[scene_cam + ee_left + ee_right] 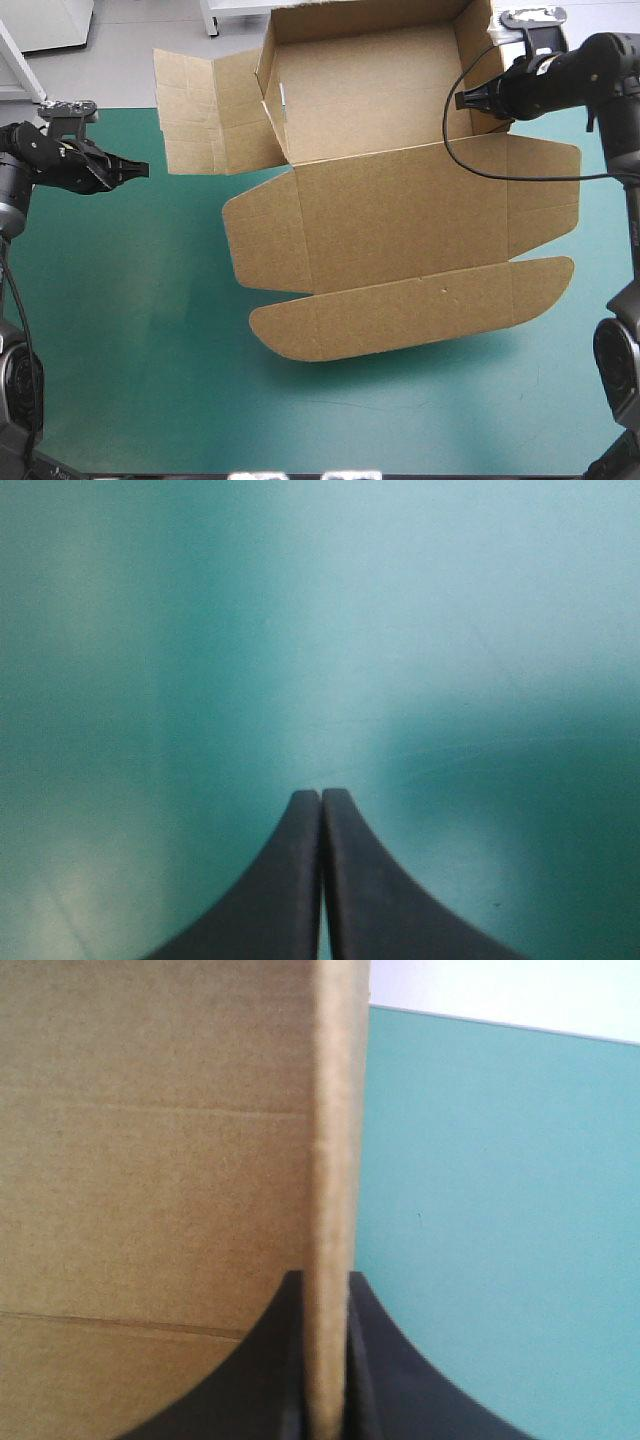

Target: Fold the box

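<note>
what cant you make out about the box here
High view: far right corner of the box is cut off by the picture's edge.
Left wrist view: the shut left gripper faces only teal-green cover; box unseen.
Right wrist view: right gripper clamps one wall; most of the rest lies outside.

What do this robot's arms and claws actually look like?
Both arms are black with rounded, jointed segments: the left arm and the right arm. Each ends in a claw of two broad black fingers, curved like fins and tapering to a point: left claw, right claw.
</note>
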